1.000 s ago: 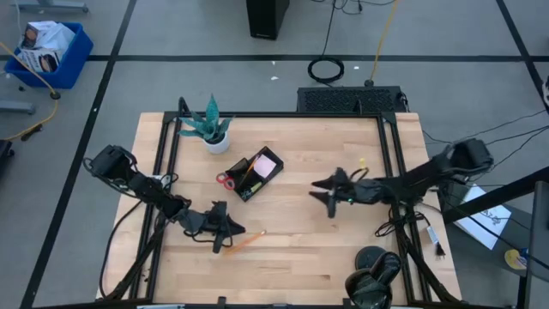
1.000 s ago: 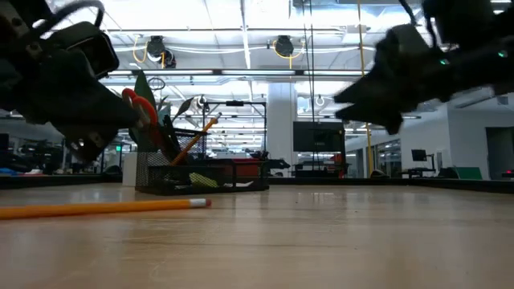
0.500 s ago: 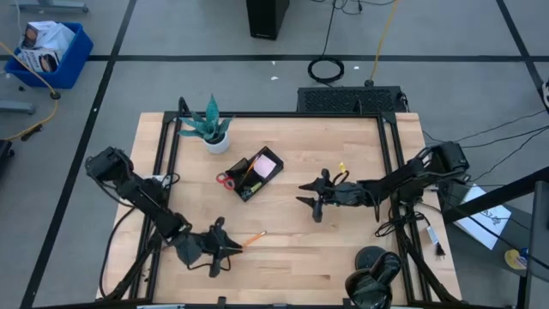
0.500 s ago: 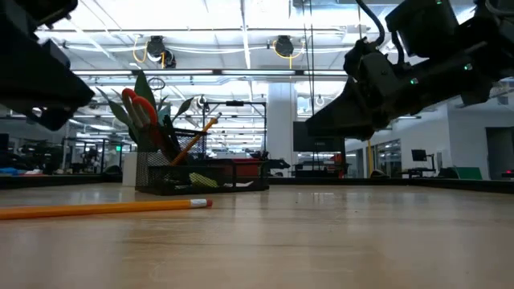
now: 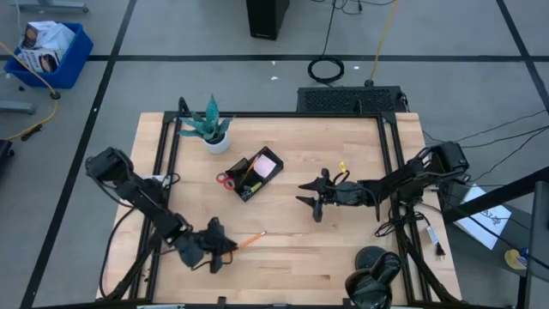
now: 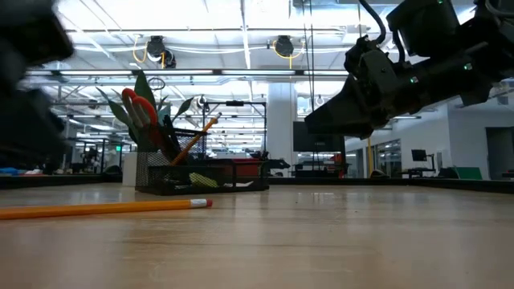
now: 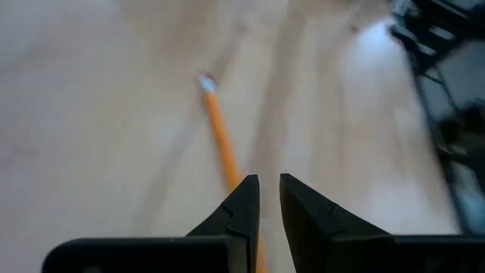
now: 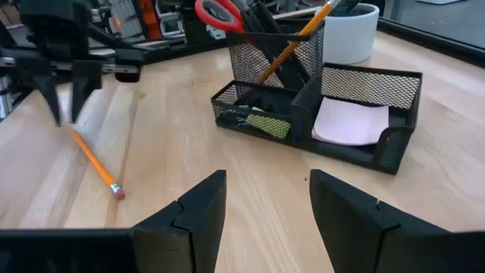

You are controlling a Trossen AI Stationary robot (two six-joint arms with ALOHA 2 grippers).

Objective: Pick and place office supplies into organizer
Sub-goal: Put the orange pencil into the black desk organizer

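Now, stage: one orange pencil [image 5: 250, 239] lies loose on the table [image 5: 343, 266]; the rest of the supplies appear to sit in the organizer [image 5: 250, 176] already.
Pencil: flat on the wood at the near left, eraser end pointing right and slightly away, well apart from the organizer.
Organizer: black mesh tray toward the far middle of the table, beside the potted plant [image 5: 210, 129]; it holds the red-handled scissors [image 8: 221, 13] and another pencil upright in the cup section, and the pink sticky pad [image 8: 350, 121] in the flat section.
Left claw [image 7: 262, 199]: poised directly over the near end of the loose pencil, fingers only a narrow slit apart, holding nothing.
Right claw [image 8: 263, 203]: hanging above the middle right of the table, fingers about half open and empty, facing the organizer; it looks to be waiting.
Step in hand: getting a hold on the loose pencil with the left claw.
How to do it well: the slit looks too tight to slide over the pencil, so widen the fingers first, then come down with one finger on each side of the shaft, squarely across it.
Grip point: a hold nearer the pencil's middle should keep it from tipping on the lift.
Risk: a pencil rolls easily, so a finger landing on top could push it away.
After the lift: carry it far and right to the cup section and let it go eraser or tip down.
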